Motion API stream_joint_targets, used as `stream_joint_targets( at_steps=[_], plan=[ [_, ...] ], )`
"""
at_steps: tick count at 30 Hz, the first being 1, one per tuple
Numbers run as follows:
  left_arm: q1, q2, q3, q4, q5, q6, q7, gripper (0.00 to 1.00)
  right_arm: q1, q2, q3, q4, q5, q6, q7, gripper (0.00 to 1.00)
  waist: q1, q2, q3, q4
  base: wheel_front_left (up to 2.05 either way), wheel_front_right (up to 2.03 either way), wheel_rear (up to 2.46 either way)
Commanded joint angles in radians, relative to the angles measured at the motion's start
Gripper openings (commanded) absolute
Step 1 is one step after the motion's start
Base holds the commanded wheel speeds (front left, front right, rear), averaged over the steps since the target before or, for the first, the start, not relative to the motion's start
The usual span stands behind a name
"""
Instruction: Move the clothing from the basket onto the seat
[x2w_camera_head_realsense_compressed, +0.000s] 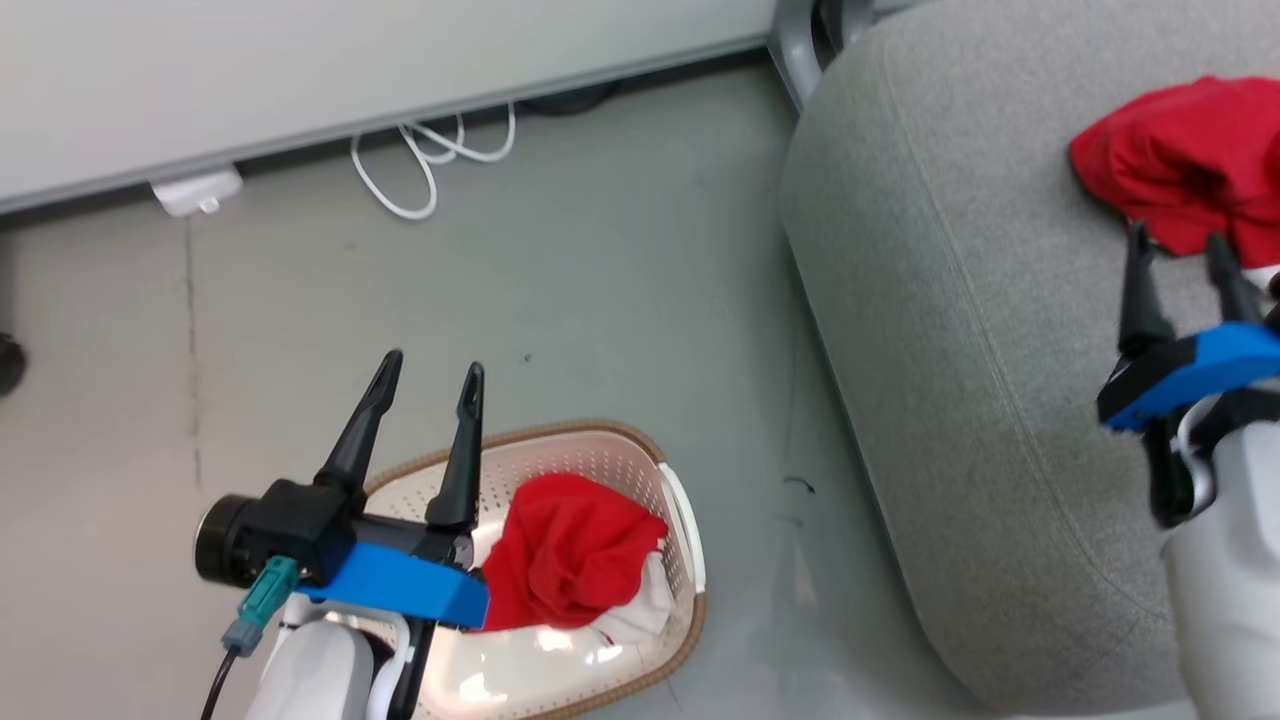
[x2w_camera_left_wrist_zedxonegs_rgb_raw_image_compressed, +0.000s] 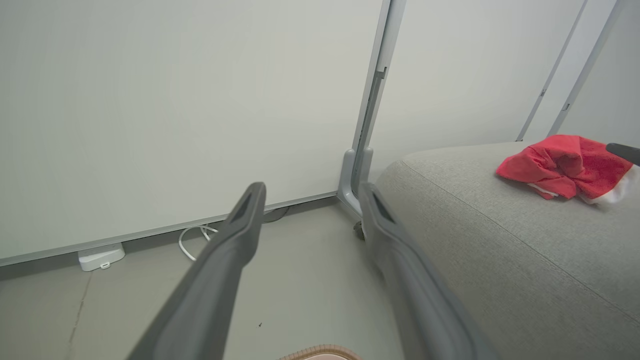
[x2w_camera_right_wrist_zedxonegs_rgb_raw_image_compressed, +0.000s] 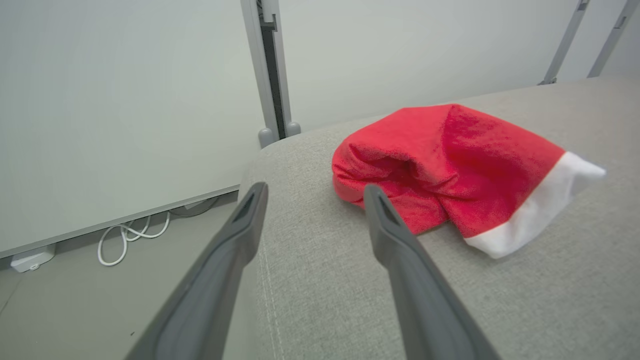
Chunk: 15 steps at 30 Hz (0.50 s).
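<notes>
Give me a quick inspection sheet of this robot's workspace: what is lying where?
Surface: grey floor; grey couch on the robot's right.
Job's things: banded red garment lies on the couch; second red garment sits in the cream basket on the floor.
Clutter: small white box against the wall.
Grippers: left gripper open, empty, near the basket; right gripper open, empty, over the couch near the banded garment.
Cables: white cable looped on the floor by the wall.
Surroundings: pale wall panel; grey metal post.
</notes>
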<state>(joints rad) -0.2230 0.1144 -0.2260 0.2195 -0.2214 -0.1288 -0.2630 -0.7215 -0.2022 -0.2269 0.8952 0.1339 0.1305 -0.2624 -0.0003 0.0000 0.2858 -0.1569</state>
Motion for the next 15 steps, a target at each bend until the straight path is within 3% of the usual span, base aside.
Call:
stream_joint_targets(
  at_steps=[1,15],
  plan=[
    [0.018,-0.003,0.014,0.007,-0.003,0.0,-0.003,1.0,0.042,0.011,0.018,-0.029,0.008,0.0,-0.003,1.0,0.0003,0.0,-0.058,0.027,0.0,0.0,0.0],
    [0.155,-0.019,0.165,0.069,-0.003,-0.001,-0.003,1.0,0.425,0.1,0.198,-0.438,0.022,0.0,0.056,1.0,0.0003,0.0,-0.212,0.094,0.0,0.0,0.0]
  ],
)
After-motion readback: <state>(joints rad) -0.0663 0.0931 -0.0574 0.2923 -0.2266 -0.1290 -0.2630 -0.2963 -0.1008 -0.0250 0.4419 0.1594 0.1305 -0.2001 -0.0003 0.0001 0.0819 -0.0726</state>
